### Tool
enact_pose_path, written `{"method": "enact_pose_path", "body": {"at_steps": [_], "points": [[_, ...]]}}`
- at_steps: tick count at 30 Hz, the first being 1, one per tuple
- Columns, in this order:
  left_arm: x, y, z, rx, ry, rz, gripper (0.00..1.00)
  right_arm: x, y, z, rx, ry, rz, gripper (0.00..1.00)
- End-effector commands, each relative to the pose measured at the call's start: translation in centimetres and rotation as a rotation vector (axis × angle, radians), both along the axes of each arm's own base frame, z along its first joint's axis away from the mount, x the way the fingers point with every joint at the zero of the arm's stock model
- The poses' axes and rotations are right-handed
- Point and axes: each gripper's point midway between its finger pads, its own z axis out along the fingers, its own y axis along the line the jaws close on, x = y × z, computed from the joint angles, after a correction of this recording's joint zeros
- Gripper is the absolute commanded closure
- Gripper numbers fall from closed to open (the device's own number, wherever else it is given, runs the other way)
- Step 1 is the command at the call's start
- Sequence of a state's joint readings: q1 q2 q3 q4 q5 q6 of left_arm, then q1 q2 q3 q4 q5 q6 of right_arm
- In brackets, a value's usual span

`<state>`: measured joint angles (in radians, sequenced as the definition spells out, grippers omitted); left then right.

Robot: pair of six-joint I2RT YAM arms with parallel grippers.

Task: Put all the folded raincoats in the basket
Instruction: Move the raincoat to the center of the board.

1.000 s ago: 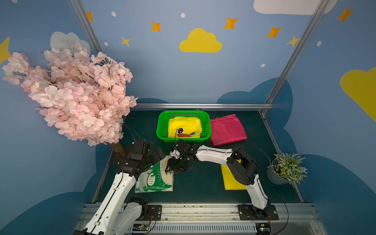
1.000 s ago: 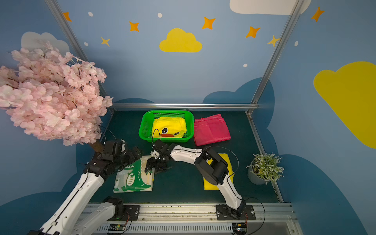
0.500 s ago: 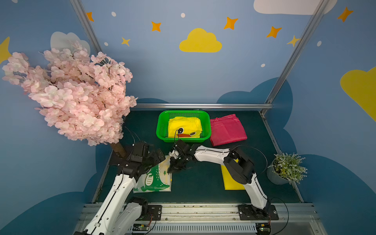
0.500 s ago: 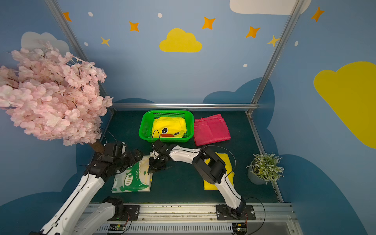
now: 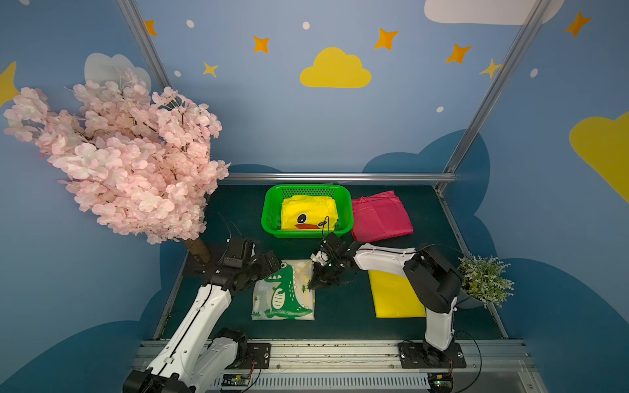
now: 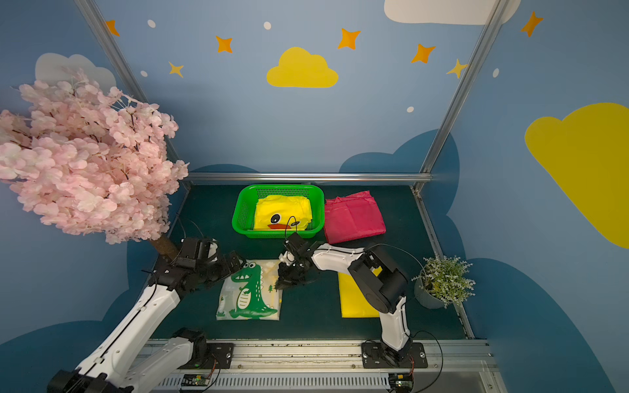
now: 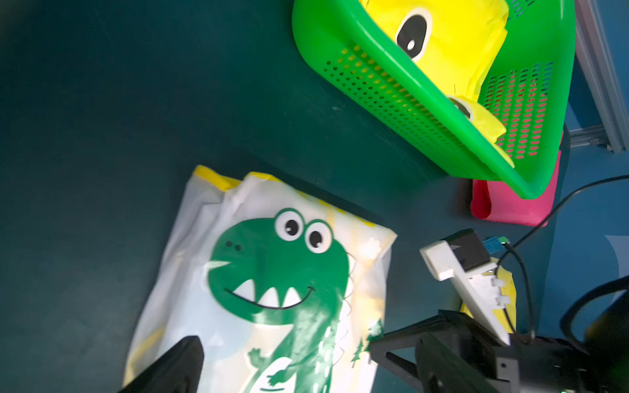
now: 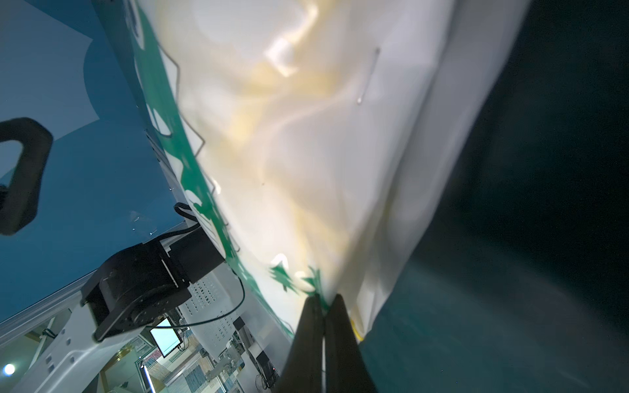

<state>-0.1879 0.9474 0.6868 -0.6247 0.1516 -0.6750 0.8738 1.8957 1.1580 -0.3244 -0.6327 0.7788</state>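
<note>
surface [image 5: 340, 316]: flat, carrying everything.
basket [image 5: 270, 212]: ahead of my right hand [image 8: 323, 301], apart from it, already holding a yellow duck coat.
raincoat [image 5: 282, 296]: flat, its edge pinched in my right hand; a one-sided lift could unfold it or snag the basket rim.
left hand [image 5: 267, 272]: wide, empty, at the raincoat's opposite edge.

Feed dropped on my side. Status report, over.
Right end effector shut on the dinosaur raincoat's edge; left end effector open over it. Raincoat on the mat, not yet in the basket. Duck raincoat already lies in the basket.
</note>
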Motion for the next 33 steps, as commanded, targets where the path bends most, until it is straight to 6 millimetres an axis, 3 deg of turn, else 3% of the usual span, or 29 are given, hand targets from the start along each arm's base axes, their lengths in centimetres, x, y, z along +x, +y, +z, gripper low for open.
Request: {"method": "enact_pose_path", "body": {"at_steps": [1,5,10,16,25,27,33], "points": [[-0.2,-1.5,-0.8,-0.034,0.009,-0.067,0.0,-0.4,-3.3,0.5,-0.038,-0.027,0.01,1.0],[-0.6,-2.6,-2.4,-0.055,0.047,-0.094,0.0,-0.3,-6.6,0.4,-0.073,-0.03,-0.016,1.0],[-1.2,-3.9,-4.6,-0.1,0.105,-0.122,0.0,0.1,-8.8,-0.3,-0.095,-0.02,-0.044,1.0],[-1.5,-5.4,-6.7,-0.152,0.164,-0.169,0.0,0.7,-9.1,-1.3,-0.116,-0.005,-0.038,1.0],[-1.5,-7.1,-8.0,-0.219,0.165,-0.206,0.01,1.0,-8.9,-1.7,-0.124,-0.002,-0.031,1.0],[-1.5,-7.4,-8.1,-0.24,0.155,-0.208,0.07,1.0,-9.0,-1.7,-0.125,-0.003,-0.031,1.0],[-1.5,-7.7,-7.2,-0.281,0.098,-0.196,0.48,0.7,-9.2,-1.3,-0.121,-0.009,-0.03,1.0]]}}
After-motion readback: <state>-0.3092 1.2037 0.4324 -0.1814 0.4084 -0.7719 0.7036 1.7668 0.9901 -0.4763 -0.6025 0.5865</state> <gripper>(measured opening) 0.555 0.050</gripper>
